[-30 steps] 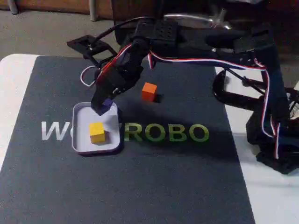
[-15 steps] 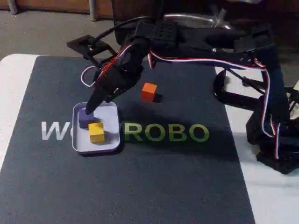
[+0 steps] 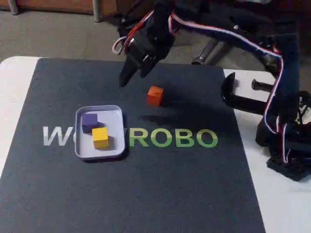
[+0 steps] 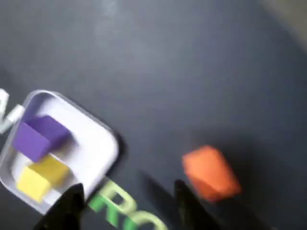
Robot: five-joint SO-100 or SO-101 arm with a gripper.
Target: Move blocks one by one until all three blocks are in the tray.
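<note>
Hobby robot desk: branded mat [image 3: 146,194], clamp [image 3: 243,99]

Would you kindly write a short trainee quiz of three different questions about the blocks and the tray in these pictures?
1. True or false: the small matte orange cube lies inside the shallow white rectangular tray.
2. How many cubes are in the tray?
3. Which cube sits nearer the tray's far rim in the fixed view: A) the yellow cube, B) the purple cube?

Key: 1 false, it rests on the dark mat; 2 two; 3 B.
</note>
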